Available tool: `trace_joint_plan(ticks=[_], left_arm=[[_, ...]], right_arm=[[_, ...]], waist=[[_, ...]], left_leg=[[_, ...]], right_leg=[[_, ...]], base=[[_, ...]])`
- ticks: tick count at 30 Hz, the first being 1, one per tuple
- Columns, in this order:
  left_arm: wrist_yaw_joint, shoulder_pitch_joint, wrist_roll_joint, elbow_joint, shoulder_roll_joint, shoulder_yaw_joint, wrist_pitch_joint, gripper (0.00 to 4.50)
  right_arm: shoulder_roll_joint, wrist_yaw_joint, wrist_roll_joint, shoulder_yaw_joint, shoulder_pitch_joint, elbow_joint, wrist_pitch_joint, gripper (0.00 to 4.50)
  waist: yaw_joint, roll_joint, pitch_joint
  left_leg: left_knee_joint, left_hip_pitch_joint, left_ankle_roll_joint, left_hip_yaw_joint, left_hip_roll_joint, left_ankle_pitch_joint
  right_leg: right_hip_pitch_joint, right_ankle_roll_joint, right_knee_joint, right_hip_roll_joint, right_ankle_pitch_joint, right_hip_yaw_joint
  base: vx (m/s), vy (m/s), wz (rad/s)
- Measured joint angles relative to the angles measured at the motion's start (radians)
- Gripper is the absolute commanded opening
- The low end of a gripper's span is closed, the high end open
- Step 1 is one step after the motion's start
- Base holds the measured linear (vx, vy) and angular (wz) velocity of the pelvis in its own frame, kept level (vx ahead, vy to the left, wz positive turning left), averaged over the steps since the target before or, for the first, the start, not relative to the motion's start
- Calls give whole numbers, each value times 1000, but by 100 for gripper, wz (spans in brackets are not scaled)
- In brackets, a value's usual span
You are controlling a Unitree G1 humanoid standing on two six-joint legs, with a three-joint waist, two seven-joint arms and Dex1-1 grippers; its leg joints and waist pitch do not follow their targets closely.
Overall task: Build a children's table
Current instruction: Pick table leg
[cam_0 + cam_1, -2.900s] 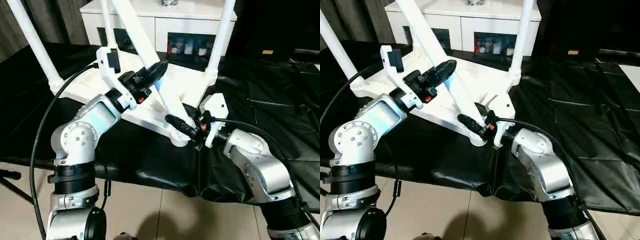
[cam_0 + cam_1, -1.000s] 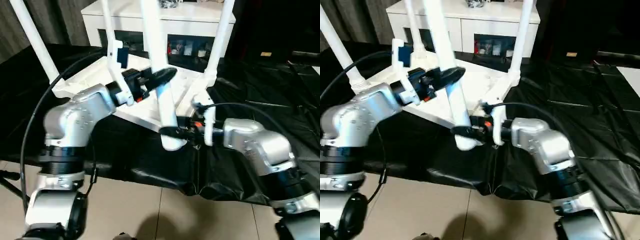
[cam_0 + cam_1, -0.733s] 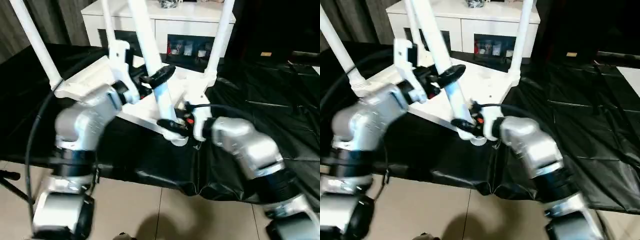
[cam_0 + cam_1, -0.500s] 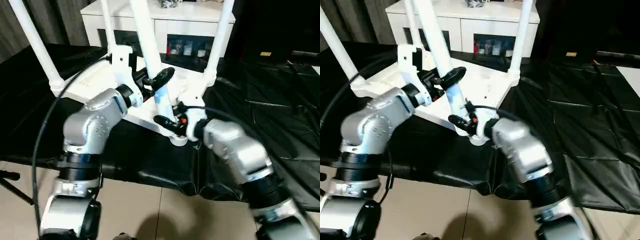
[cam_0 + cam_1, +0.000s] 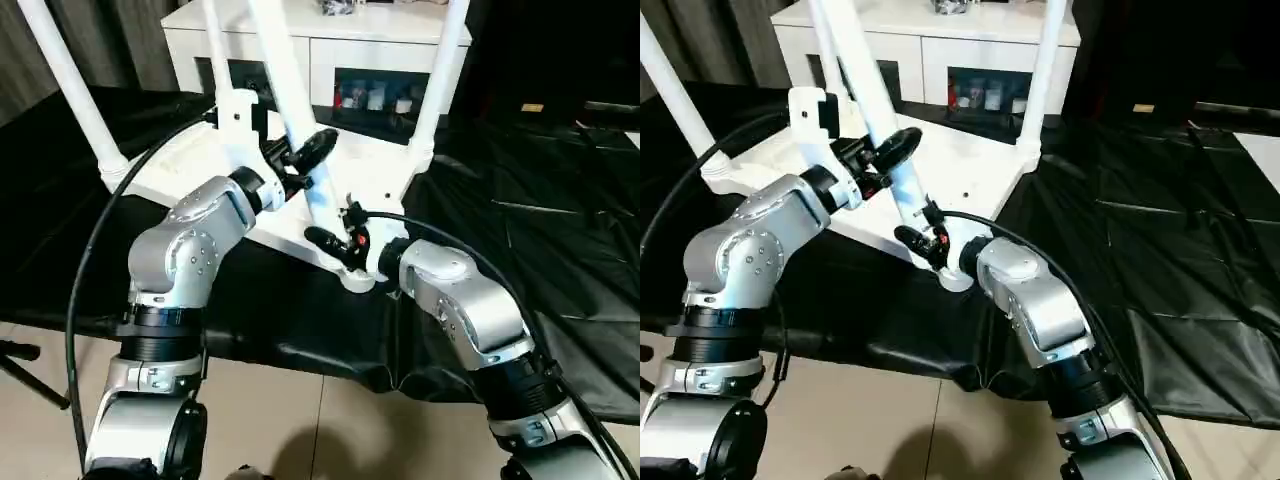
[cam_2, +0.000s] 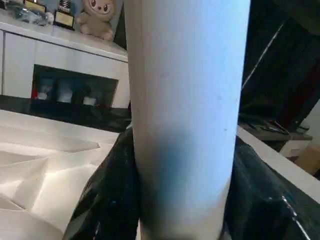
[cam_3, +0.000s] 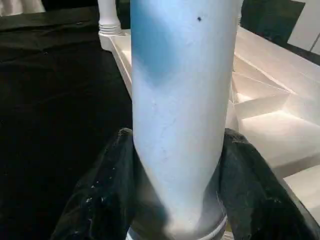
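Both pairs of jaws are clamped on the near leg (image 5: 300, 110): left gripper (image 5: 308, 152) higher, right gripper (image 5: 330, 243) just above the corner socket (image 5: 357, 278) of the upturned tabletop (image 5: 200, 165), which lies on the black-covered table (image 5: 560, 200).

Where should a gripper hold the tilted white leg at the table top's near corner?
Low on the leg, just above the corner socket, fingers straddling the round tube from opposite sides. It widens toward its base, so a low hold likely steers it best.
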Motion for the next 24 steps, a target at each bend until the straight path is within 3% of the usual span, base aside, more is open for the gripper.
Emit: trace_joint_plan(ticks=[2, 3, 5, 12, 19, 24], left_arm=[[-6, 1, -7, -3, 3, 2, 1, 186], [-13, 1, -10, -6, 6, 4, 1, 186], [-30, 1, -22, -13, 15, 9, 4, 186], [-165, 11, -68, -67, 72, -27, 52, 185], [-258, 24, -90, -104, 113, -77, 97, 185], [-312, 27, -87, -121, 150, -115, 104, 185]], right_arm=[[0, 1, -12, 1, 0, 0, -12, 194], [0, 4, -13, 1, 0, 0, -20, 250], [1, 19, 2, -7, 0, 0, -28, 264], [-44, 154, 115, -64, -14, 0, 11, 322], [-164, 372, 202, -77, -50, -3, 82, 324], [-212, 463, 210, -52, -72, 3, 93, 324]], waist=[[0, 0, 0], [0, 0, 0], [0, 0, 0], [2, 0, 0], [2, -1, 0], [2, -3, 1]], left_leg=[[0, 0, 0, 0, 0, 0], [0, 0, 0, 0, 0, 0], [0, 0, 0, 0, 0, 0], [0, 0, 0, 0, 0, 0], [0, 0, 0, 1, 0, 0], [0, 0, 0, 2, 0, 0]], right_leg=[[0, 0, 0, 0, 0, 0], [0, 0, 0, 0, 0, 0], [0, 0, 0, 0, 0, 0], [0, 0, -1, 0, 0, 0], [0, 0, 0, 0, 0, 0], [0, 0, 1, 0, 0, 0]], base=[[0, 0, 0], [0, 0, 0], [0, 0, 0], [0, 0, 0], [0, 0, 0], [0, 0, 0]])
